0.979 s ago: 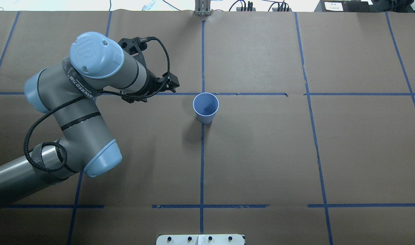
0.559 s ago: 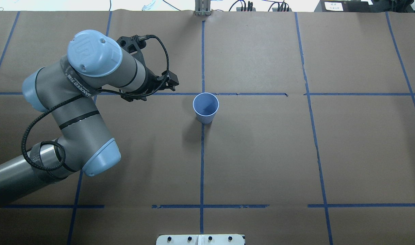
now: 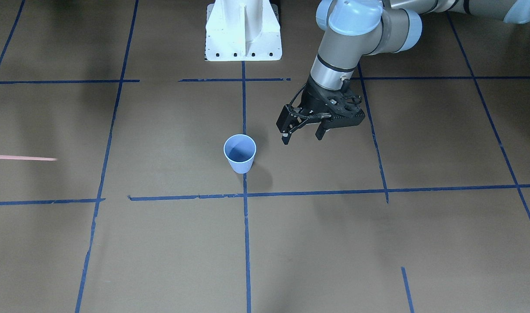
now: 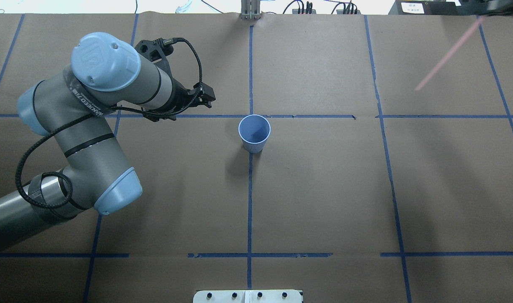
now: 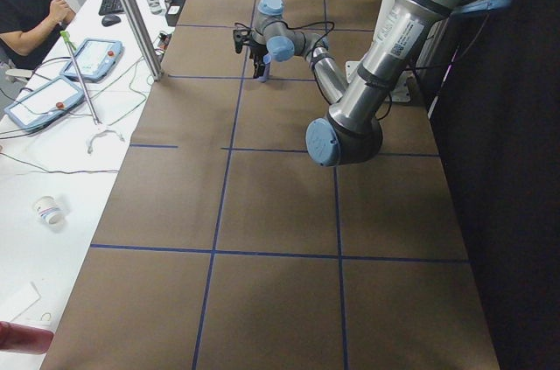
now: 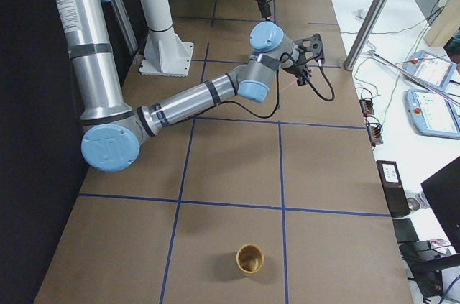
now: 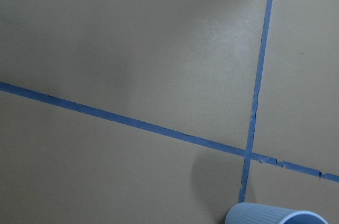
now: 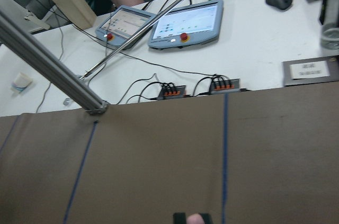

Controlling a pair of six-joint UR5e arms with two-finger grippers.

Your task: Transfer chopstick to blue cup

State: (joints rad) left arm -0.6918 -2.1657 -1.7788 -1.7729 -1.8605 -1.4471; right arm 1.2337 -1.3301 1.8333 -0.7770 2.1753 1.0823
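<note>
The blue cup (image 4: 254, 132) stands upright and empty at the table's middle; it also shows in the front view (image 3: 240, 153) and at the left wrist view's bottom edge (image 7: 275, 216). My left gripper (image 3: 302, 137) is open and empty, hanging above the table a short way to the cup's left in the overhead view (image 4: 205, 96). My right gripper (image 6: 310, 51) is shut on a pale pink chopstick (image 4: 443, 54), held in the air over the table's far right corner. The stick's tip shows in the front view (image 3: 24, 158). The right wrist view shows the fingertips (image 8: 181, 218) closed on something pink.
Blue tape lines (image 4: 249, 202) grid the brown paper table. The white robot base (image 3: 243, 30) is at the near side. A gold cup (image 6: 250, 259) stands at the right end. Tablets, cables and a metal post (image 8: 63, 83) lie past the far edge.
My left arm has moved only very slightly to the left, away from the cup. The pink chopstick and the right gripper have come into the overhead view at the top right.
</note>
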